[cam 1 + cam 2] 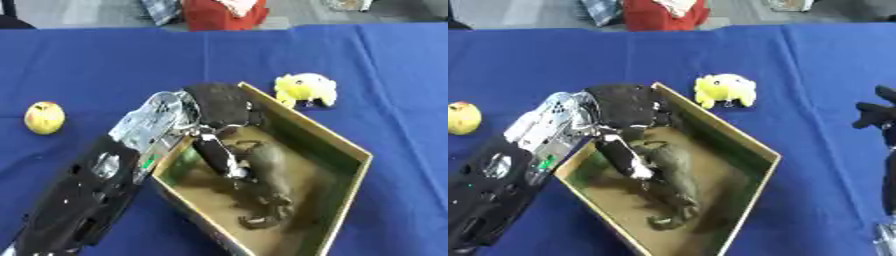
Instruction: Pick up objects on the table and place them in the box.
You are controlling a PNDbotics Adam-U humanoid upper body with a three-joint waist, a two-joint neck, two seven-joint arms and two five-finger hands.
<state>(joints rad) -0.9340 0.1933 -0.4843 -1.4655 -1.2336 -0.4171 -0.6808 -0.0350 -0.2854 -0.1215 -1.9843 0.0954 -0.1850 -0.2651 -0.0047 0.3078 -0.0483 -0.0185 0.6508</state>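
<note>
reaching in: the left hand (219, 112) hangs over the far-left wall of the cardboard box (346, 145), its fingers (219, 157) pointing down inside and touching a grey-brown toy animal (271, 175) lying on the box floor.
hand state: whether those fingers are pinching the toy or resting straight against it cannot be told.
right hand: the right hand (877, 115) shows only at the right edge of the right eye view, dark fingers raised; its state cannot be told.
still outside: a yellow plush toy (306, 89) sits just beside the box's far corner; a yellow fruit, apple-like (44, 117), lies well apart to the left on the blue tablecloth (105, 60).
risk: if a finger is caught on the toy, lifting the hand would likely drag it back out.
risk: the wrist could catch the box wall and shove the box into the plush toy.
</note>
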